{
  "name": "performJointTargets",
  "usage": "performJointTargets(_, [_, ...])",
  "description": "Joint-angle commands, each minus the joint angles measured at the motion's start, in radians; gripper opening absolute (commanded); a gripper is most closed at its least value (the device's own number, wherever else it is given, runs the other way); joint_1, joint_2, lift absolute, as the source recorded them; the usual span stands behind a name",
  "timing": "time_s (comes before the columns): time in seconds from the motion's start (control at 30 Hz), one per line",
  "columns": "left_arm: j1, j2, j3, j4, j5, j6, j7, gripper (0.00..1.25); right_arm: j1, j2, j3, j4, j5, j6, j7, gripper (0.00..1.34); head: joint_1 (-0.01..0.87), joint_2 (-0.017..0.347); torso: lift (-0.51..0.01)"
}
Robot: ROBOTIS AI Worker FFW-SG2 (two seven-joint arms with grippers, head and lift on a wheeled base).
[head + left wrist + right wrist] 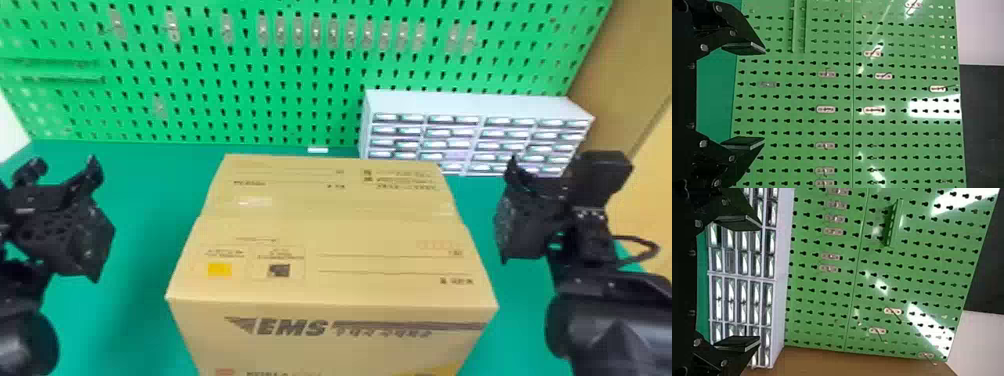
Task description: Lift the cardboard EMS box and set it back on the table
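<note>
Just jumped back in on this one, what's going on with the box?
Nothing is handling it right now. The EMS box sits closed, apparently resting on the green table, between the two arms. The left gripper is off to its left and the right gripper off to its right, both with jaws open and apart from the cardboard.

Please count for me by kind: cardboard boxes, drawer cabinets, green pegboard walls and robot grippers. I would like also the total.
Cardboard box: 1
Drawer cabinet: 1
Green pegboard wall: 1
Robot grippers: 2 (left gripper, right gripper)
Total: 5
</note>
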Motion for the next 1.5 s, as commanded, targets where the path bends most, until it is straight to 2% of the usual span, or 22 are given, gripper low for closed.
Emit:
performJointTargets(0.0, [-0.001, 0.000, -0.002, -0.001, 0.000, 0.000, 0.000, 0.81, -0.003, 0.002, 0.003, 0.001, 0.002, 0.000, 0.000, 1.07, 0.678, -0.015, -0.033])
performJointTargets(1.47, [-0.004, 0.000, -0.006, -0.001, 0.000, 0.000, 0.000, 0.81, -0.002, 0.004, 0.012, 0.004, 0.002, 0.000, 0.000, 1.07, 0.678, -0.015, -0.088])
